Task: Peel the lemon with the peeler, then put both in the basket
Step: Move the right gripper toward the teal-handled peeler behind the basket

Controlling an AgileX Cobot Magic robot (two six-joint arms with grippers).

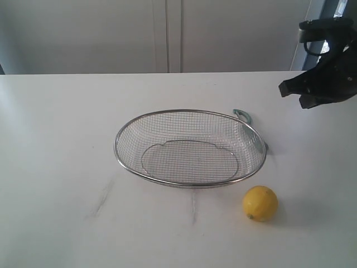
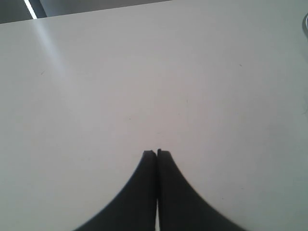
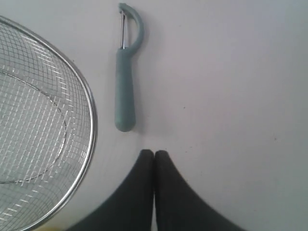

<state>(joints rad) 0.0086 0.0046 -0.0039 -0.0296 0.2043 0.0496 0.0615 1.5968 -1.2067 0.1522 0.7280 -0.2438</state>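
Note:
The wire-mesh basket [image 1: 189,114] sits mid-table, empty; part of its rim [image 3: 91,130] shows in the right wrist view. The yellow lemon [image 1: 260,203] lies on the table in front of the basket's right end. The teal peeler [image 3: 124,91] lies flat beside the basket; in the exterior view only its hooked head [image 1: 242,115] shows behind the basket's right rim. My right gripper [image 3: 154,153] is shut and empty, hovering high over the table, well clear of the peeler; it hangs at the upper right of the exterior view [image 1: 291,91]. My left gripper [image 2: 156,153] is shut over bare table.
The white table [image 1: 61,145] stretches wide around the basket, with faint scuff marks [image 1: 103,198] left of centre. A pale wall stands behind the table's far edge.

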